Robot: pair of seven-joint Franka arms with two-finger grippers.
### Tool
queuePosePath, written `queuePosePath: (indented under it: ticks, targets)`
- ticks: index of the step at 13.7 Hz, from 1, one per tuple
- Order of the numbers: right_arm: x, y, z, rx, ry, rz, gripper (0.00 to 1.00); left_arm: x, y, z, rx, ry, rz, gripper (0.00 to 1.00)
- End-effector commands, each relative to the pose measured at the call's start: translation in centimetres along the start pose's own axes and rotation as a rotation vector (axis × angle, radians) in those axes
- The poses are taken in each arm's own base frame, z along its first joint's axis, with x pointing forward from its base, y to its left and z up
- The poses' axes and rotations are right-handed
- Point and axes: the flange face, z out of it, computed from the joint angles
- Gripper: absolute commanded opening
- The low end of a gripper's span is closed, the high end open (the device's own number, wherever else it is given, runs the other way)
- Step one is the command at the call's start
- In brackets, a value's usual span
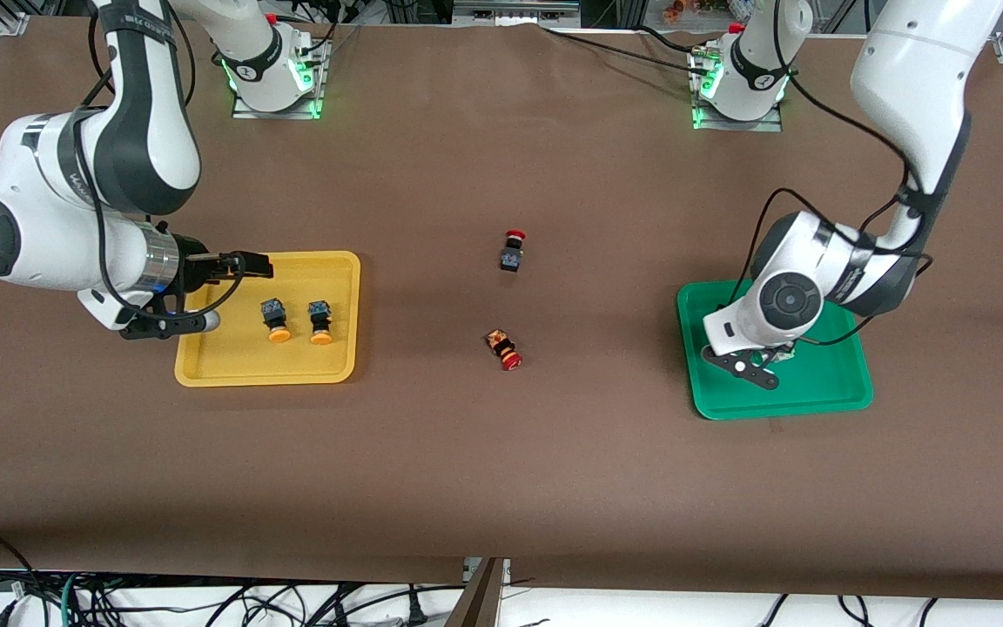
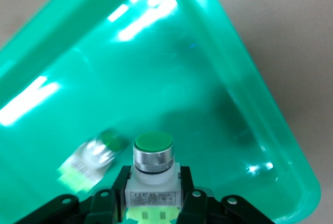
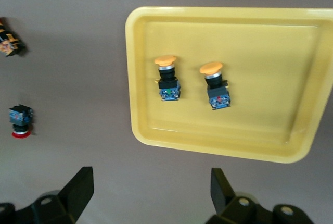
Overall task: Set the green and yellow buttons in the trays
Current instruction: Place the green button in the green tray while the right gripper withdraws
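The left gripper's fingers release the last green button low over the green tray, beside its twin, while the right gripper, spread wide, waits beside the yellow tray holding both yellow buttons.

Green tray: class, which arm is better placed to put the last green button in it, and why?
Left. The left gripper is releasing the green button right over the green tray. The right gripper hangs open by the yellow tray.
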Motion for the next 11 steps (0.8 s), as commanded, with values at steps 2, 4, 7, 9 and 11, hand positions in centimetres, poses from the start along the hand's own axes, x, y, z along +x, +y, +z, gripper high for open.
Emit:
queuePosePath:
  ticks: [2, 4, 7, 9, 11]
  targets:
    - [-1.7, -3.2, -2.3, -0.091, 0.035, 0.038, 0.99, 0.3, 0.9, -6.0, 0.020, 0.055, 0.005, 1.00]
    - [-3.2, -3.5, -4.9, -0.117, 0.076, 0.007, 0.99, -0.9, -0.3, -12.6, -0.004, 0.116, -0.063, 1.00]
    - [-7.0, -2.3, -9.7, -0.137, 0.127, -0.013, 0.99, -4.5, -2.9, -23.9, 0.013, 0.088, -0.145, 1.00]
    - [-9.6, -0.9, -12.4, -0.124, 0.131, 0.003, 0.99, -7.0, -5.1, -31.2, -0.016, 0.086, -0.206, 1.00]
    - [-11.7, 0.2, -13.9, -0.127, 0.132, 0.011, 1.00, -10.9, -8.0, -35.2, -0.101, 0.136, -0.291, 1.00]
